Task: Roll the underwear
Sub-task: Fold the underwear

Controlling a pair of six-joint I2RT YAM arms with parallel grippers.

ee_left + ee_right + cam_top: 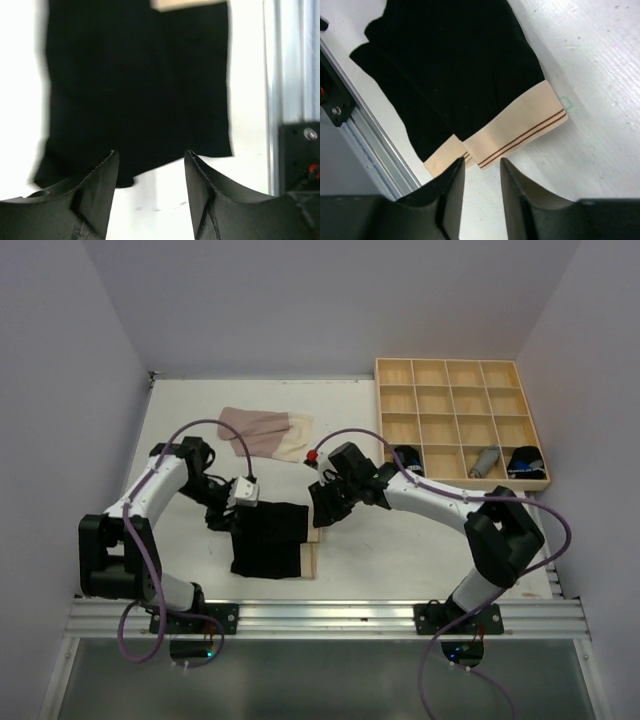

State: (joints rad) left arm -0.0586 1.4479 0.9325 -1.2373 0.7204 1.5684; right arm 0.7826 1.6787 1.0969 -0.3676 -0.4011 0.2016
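Note:
The black underwear (pixel 268 538) lies folded flat on the white table near the front, its beige waistband (pixel 311 545) along the right edge. My left gripper (pixel 220 514) is open and empty at its left edge; in the left wrist view (pixel 150 160) the black cloth (pixel 140 85) lies just ahead of the fingertips. My right gripper (pixel 325 504) is open and empty just right of the garment; in the right wrist view (pixel 481 167) the striped beige waistband (pixel 520 127) lies just in front of the fingertips. A pale beige-pink underwear (pixel 265 432) lies flat further back.
A light wooden tray (pixel 462 390) of square compartments stands at the back right; its front row holds a grey roll (pixel 485 461) and two dark rolls (pixel 407 460). The metal rail (pixel 320 615) runs along the table's near edge.

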